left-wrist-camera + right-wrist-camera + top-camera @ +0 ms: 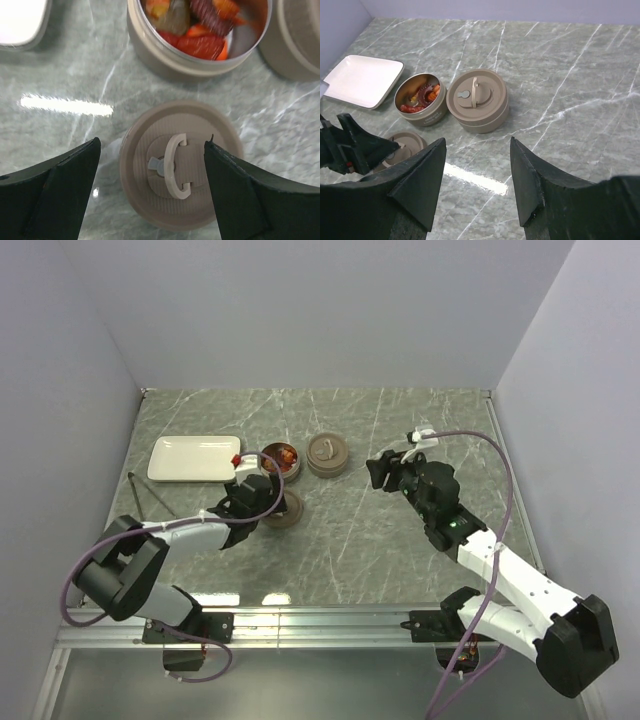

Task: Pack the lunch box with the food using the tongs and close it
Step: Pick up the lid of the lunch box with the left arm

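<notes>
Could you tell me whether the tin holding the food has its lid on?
No, the food tin stands open, with a loose lid beside it.

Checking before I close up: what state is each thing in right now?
Open tin: uncovered, food inside.
Loose lid: off, lying flat on the table.
Second tin: lidded.
Plate: empty.
Tongs: on the table, unheld.
Left gripper: open, straddling the loose lid.
Right gripper: open, empty, raised.
</notes>
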Motion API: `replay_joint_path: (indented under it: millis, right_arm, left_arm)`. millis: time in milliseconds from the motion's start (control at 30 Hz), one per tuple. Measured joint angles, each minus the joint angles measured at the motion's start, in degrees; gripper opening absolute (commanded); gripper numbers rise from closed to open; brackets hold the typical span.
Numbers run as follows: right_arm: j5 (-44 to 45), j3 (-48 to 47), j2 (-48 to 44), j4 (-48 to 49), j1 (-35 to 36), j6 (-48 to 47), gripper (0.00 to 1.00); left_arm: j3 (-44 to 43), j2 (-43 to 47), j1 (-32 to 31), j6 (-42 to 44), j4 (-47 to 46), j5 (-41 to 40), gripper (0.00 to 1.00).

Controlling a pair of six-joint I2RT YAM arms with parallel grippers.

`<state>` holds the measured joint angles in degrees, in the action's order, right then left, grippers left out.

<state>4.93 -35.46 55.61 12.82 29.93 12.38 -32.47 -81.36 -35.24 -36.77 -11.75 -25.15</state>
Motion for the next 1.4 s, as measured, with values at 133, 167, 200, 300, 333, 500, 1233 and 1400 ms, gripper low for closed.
replay_joint_path:
  millis: [133, 167, 200, 300, 333, 500, 1233, 1400]
  right_arm:
    - [0.0, 0.3, -0.3, 0.1, 0.0, 0.1, 0.61]
    - [0.0, 0.3, -0.3, 0.1, 0.0, 0.2, 0.61]
    - [0.0, 0.3, -0.2, 0.1, 0.0, 0.2, 0.61]
    - [0.0, 0.3, 0.4, 0.3, 0.0, 0.2, 0.61]
    - [-0.1, 0.3, 0.7, 0.3, 0.0, 0.2, 0.61]
    - [-0.1, 0.3, 1.6, 0.3, -0.1, 0.2, 0.61]
    - [-0.8, 0.3, 1.9, 0.5, -0.2, 0.2, 0.61]
    - [-1.3, 0.3, 1.9, 0.5, -0.2, 0.2, 0.61]
  left_arm:
    - [0.4, -1.3, 0.0, -0.3, -0.6, 1.6, 0.88]
    - [0.4, -1.3, 0.0, -0.4, -0.9, 1.9, 0.87]
    - [0.4, -1.3, 0.0, -0.4, -1.3, 2.4, 0.86]
    - [0.4, -1.3, -0.2, -0.4, -2.1, 3.0, 0.85]
    - [0.4, -1.3, -0.3, -0.4, -2.2, 2.9, 0.85]
    - [0.4, -1.2, -1.5, -0.4, -2.1, 2.7, 0.82]
    - [-0.7, 1.0, -8.5, -0.6, 0.5, -3.7, 0.65]
    - [-1.9, 0.9, -9.5, -0.6, 0.5, -4.7, 0.63]
